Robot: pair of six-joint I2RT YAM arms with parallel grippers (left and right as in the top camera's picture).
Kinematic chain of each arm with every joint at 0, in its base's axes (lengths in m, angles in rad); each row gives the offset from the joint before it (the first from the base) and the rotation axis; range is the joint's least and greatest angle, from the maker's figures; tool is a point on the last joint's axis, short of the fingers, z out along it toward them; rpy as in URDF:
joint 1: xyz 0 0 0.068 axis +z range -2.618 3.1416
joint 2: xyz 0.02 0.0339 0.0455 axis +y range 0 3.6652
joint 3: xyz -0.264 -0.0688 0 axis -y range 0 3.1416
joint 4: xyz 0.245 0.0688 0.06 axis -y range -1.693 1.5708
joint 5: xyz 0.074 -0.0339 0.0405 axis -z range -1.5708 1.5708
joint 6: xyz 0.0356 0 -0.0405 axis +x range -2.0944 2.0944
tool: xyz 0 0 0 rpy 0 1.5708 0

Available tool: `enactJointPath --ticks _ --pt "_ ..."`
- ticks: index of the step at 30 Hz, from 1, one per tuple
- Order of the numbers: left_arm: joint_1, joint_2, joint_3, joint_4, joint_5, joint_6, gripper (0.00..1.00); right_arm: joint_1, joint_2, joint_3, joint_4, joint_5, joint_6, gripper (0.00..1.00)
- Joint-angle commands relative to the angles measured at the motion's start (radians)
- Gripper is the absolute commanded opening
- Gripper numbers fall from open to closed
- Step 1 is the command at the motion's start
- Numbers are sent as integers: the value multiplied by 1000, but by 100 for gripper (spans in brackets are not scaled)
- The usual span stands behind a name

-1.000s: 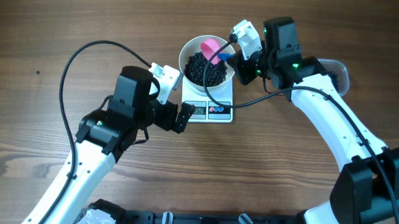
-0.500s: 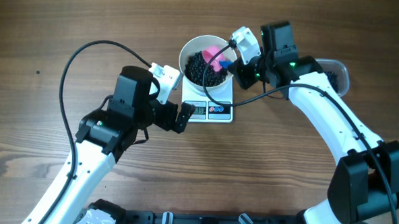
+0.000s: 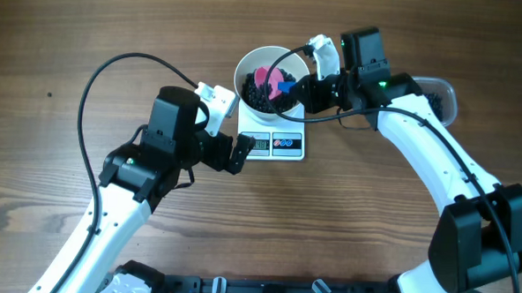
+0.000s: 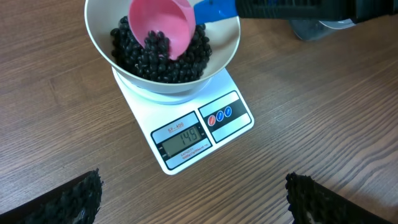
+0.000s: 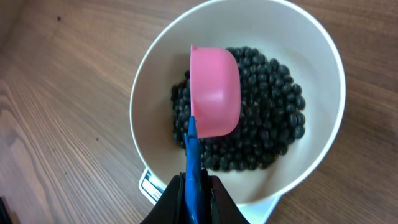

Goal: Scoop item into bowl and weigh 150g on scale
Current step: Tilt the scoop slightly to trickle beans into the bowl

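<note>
Pinching the scoop [image 5: 214, 93] in the right gripper [image 5: 196, 193] over the beans [image 3: 259, 95] in the bowl [image 3: 251, 59], top center. Holding the left gripper [image 4: 193, 199] wide open, empty.

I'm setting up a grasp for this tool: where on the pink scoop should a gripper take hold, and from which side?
The thin blue handle, approached from its free end, opposite the pink cup. It is narrow enough to pinch, as the right gripper does, leaving the cup clear.

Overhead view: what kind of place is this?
Probably a robot lab test bench, not a kitchen: a bare wooden table, a left arm and right arm mounted at its edge, and a scale with a bowl set between them.
</note>
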Motion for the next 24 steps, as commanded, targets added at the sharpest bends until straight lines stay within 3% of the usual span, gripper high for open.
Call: enactJointPath --ticks 1,12,16,18,24 --pt "-3 3 13 2 -6 20 100 -9 -43 9 27 -25 17 5" --pt "-3 3 13 3 -6 20 100 -14 -75 9 77 48 -87 4" --pt "-3 3 13 3 -6 20 100 -14 -75 9 73 116 -86 4" --pt "-3 3 13 3 -6 20 100 -14 -75 9 75 108 6 4" --pt "-3 3 13 3 -6 20 100 -14 -75 9 74 80 -2 4"
